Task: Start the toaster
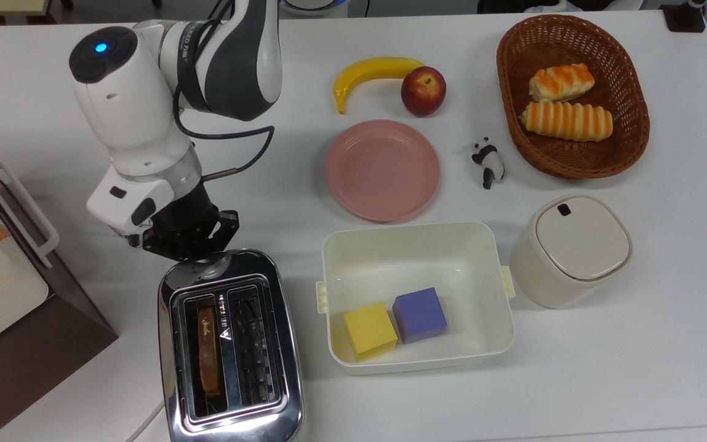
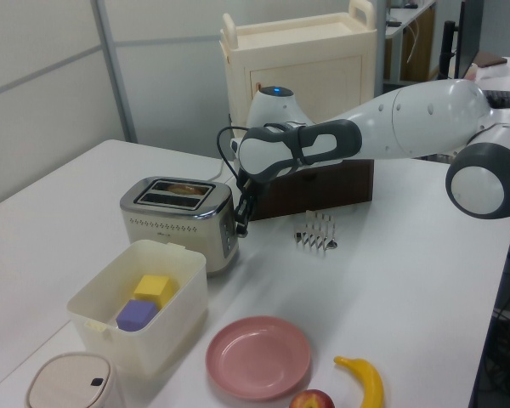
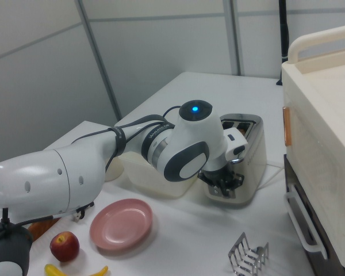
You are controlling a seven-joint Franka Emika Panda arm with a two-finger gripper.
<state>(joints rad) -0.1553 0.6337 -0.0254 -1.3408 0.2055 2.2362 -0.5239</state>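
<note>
The toaster [image 1: 231,347] was seen near the front edge of the white bench [image 1: 636,368] in the top view, its long axis running front to back and its lever end turned toward the arm. A bread slice [image 1: 208,351] sat low in the slot on the top view's left. The pincer [image 1: 189,244] was pressed at that lever end; its fingers were shut. A cream bin [image 1: 418,242] stood just beside the toaster on the top view's right, a brown-and-cream appliance [image 1: 3,294] near on the top view's left. Bare bench lay open toward the pink plate [image 1: 383,170]. Grey wall panels [image 2: 51,85] were seen behind in the left view.
</note>
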